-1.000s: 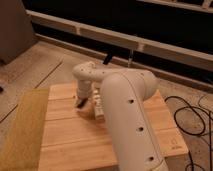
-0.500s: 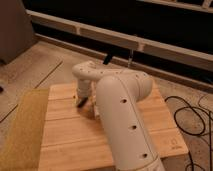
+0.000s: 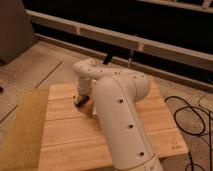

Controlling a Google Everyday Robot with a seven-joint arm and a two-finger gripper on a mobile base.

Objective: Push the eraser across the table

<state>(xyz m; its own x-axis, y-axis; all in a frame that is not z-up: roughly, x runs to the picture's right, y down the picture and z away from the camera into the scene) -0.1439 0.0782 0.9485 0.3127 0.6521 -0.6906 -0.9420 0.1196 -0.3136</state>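
My gripper (image 3: 79, 101) hangs from the white arm and is down at the table (image 3: 65, 135), over its left rear part. A small dark shape sits right at the gripper's tip on the wood. It may be the eraser, but I cannot separate it from the gripper itself. The thick white forearm (image 3: 120, 115) crosses the middle of the table and hides the wood behind it.
A yellow-tan mat (image 3: 20, 130) lies along the table's left side. Black cables (image 3: 192, 117) curl on the floor to the right. A small dark mark (image 3: 175, 145) sits near the table's front right corner. A dark wall and ledge run behind.
The forearm has swung a little to the left over the table. The gripper has shifted only slightly toward the back, staying low at the wood.
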